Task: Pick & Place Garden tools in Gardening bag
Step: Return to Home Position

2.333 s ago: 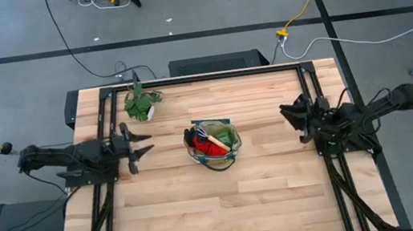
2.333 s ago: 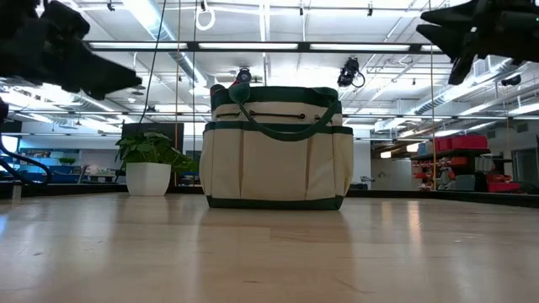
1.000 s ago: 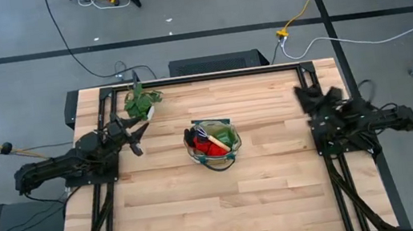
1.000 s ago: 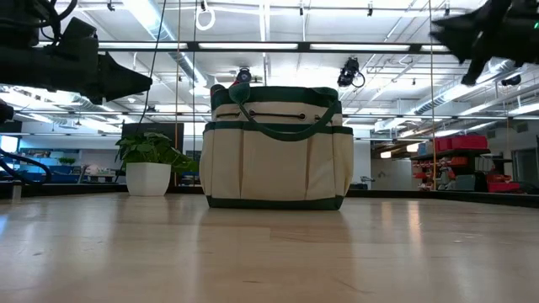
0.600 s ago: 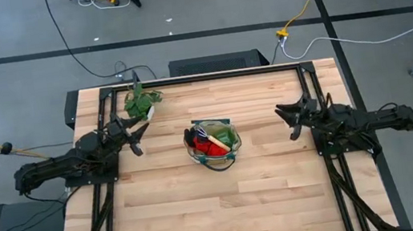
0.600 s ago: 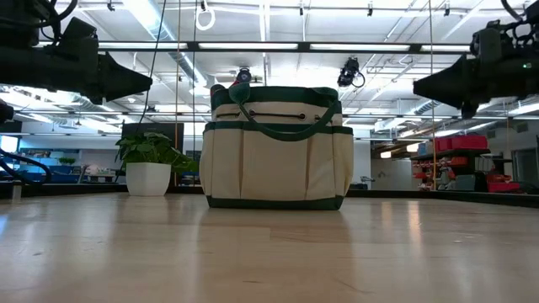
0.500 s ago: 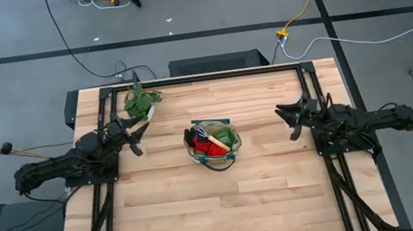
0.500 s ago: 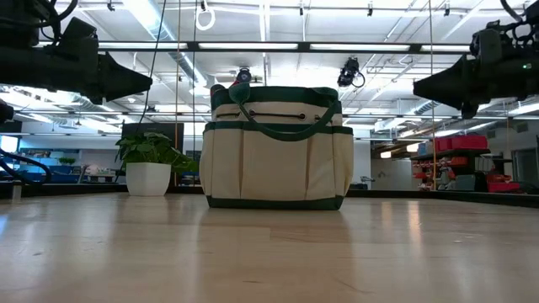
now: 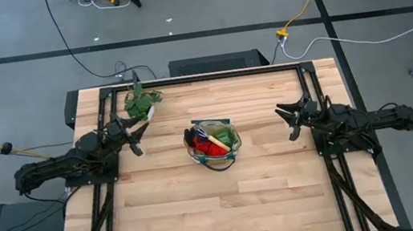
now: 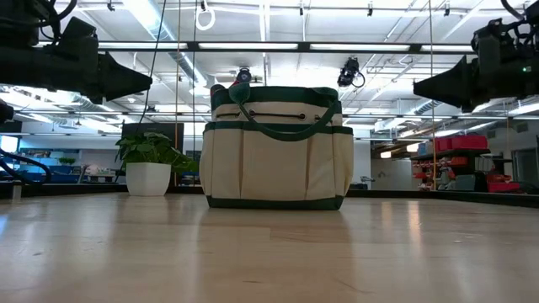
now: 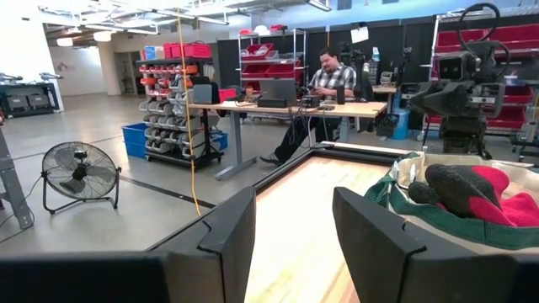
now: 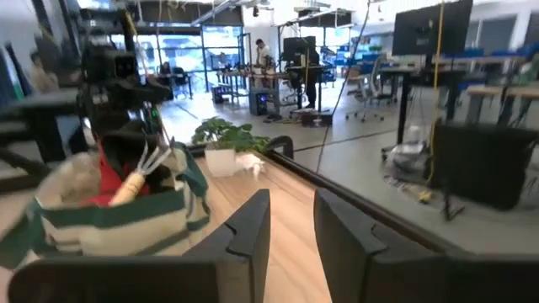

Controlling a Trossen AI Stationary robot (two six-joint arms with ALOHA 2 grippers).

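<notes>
Now the gardening bag [image 10: 278, 160] holds gloves [image 11: 484, 192], hand rake [image 12: 135, 183], perhaps shears [image 9: 227, 137].

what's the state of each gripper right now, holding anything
left gripper: open, holding nothing
right gripper: open, holding nothing
</notes>
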